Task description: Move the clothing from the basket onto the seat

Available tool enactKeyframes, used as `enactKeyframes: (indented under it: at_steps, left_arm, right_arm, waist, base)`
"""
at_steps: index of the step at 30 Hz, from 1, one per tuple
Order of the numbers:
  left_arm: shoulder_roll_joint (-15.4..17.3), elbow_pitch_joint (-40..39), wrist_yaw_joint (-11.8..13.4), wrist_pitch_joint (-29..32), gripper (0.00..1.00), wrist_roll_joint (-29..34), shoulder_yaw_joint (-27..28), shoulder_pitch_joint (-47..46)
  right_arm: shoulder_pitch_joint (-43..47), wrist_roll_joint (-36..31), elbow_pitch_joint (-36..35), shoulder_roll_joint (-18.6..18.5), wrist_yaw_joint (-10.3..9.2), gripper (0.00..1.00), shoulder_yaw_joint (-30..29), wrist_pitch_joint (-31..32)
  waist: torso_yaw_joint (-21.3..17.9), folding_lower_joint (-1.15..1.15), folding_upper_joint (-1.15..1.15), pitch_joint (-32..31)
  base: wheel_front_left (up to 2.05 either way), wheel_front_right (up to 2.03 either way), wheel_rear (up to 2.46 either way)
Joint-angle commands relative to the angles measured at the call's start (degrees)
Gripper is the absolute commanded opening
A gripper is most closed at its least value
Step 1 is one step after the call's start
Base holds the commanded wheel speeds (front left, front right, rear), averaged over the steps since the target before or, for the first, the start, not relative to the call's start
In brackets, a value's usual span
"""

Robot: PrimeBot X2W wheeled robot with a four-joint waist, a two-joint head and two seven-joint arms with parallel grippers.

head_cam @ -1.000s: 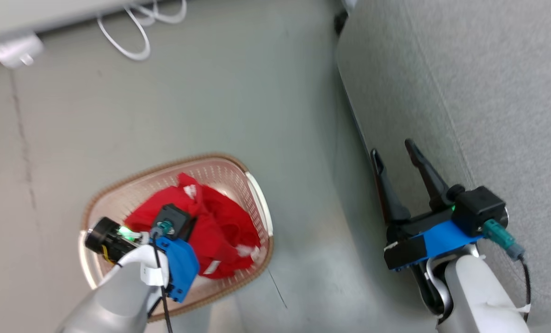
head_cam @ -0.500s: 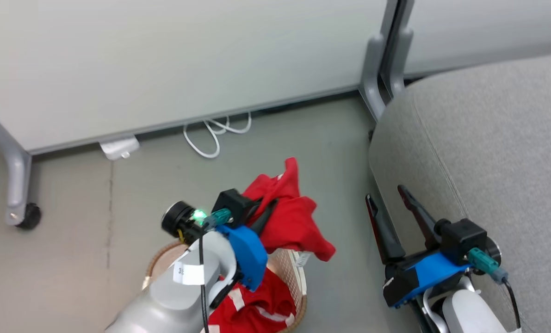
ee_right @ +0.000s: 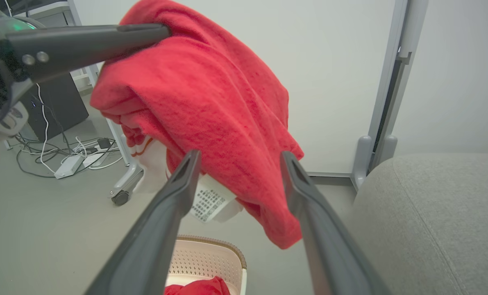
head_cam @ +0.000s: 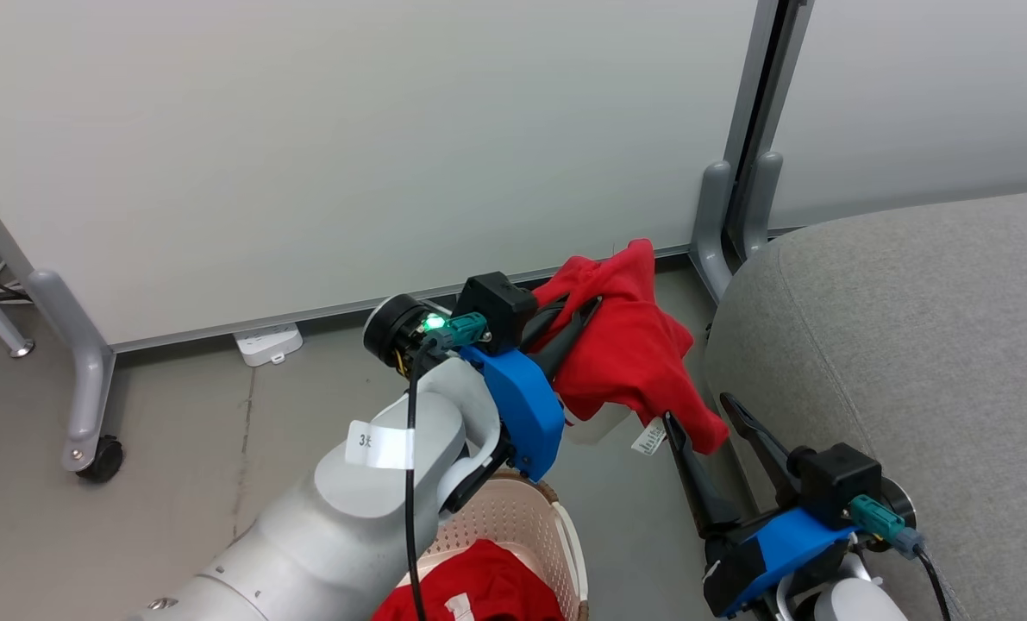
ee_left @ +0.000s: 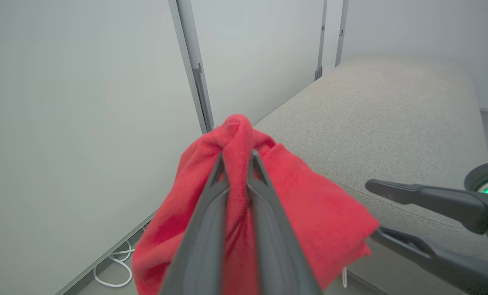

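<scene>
Two garments: the raised garment (head_cam: 629,345) hangs in the air between laundry basket (head_cam: 522,517) and sofa cushion (head_cam: 910,345); the second garment (head_cam: 479,582) lies in the basket.
Left gripper (head_cam: 584,312): clamped on a bunched fold of the raised garment.
Right gripper (head_cam: 698,410): spread wide, empty, just under the hanging hem.
Carry: release should be delayed until the cloth is well over the cushion's rounded edge, hem taken between the right gripper's fingers.

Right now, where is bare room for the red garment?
The grey seat top is bare, right of the partition post. Crowded: the basket holds another garment; the open right gripper hovers at the seat's left edge.
</scene>
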Motion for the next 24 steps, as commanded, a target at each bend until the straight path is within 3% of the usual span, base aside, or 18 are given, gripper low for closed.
enactKeyframes:
  at_steps: [1,12,24]
  left_arm:
    - [0.1,-0.1,-0.1,0.0,0.00,-0.2,-0.1,-0.6]
    - [-0.3,-0.7,-0.1,0.0,0.00,-1.9,-1.7,0.9]
    - [-0.6,-1.5,-0.1,0.0,0.00,-3.1,-3.4,0.6]
  right_arm:
    - [0.7,0.3,-0.4,-0.2,0.01,1.00,0.1,0.2]
    - [1.1,-2.9,-0.1,-0.2,0.01,1.00,3.1,2.5]
    - [-6.9,-4.4,5.8,-0.2,0.01,1.00,3.4,1.8]
  waist:
    - [-0.4,0.01,0.00,-0.2]
    - [-1.2,0.01,0.00,-0.2]
    - [-0.2,0.01,0.00,0.1]
  base:
    - [0.00,0.00,0.00]
    - [0.00,0.00,0.00]
    - [0.00,0.00,0.00]
